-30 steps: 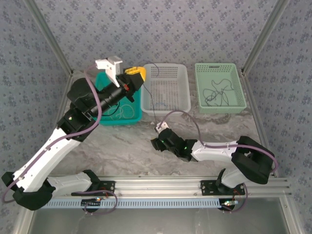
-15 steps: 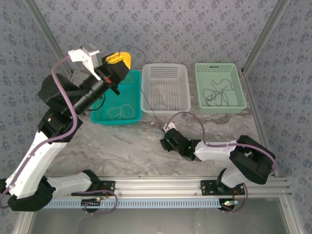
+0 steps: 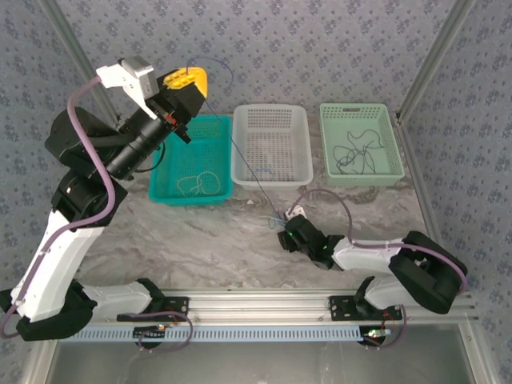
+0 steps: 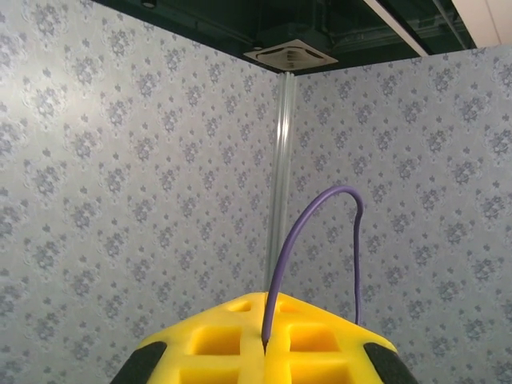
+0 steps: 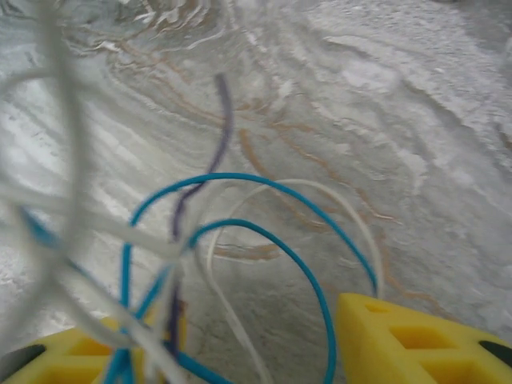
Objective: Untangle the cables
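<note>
- L claw (image 3: 186, 80) raised high at far left; yellow jaws pressed tight on purple cable (image 4: 275, 280); cable arcs over the claw, then runs straight down-right toward R claw
- teal basket (image 3: 210, 140) below L claw; cream loops (image 3: 200, 186) lie inside
- white basket (image 3: 272, 160) next along; purple cable passes over its left edge
- R claw (image 3: 286, 226) low on worktop (image 3: 184, 232); jaws apart, gripping nothing; blue cable (image 5: 264, 181) & cream cable (image 5: 316, 185) loop loose between them w/ purple cable
- green basket (image 3: 376, 120) far right; black cable (image 3: 356, 154) inside
</note>
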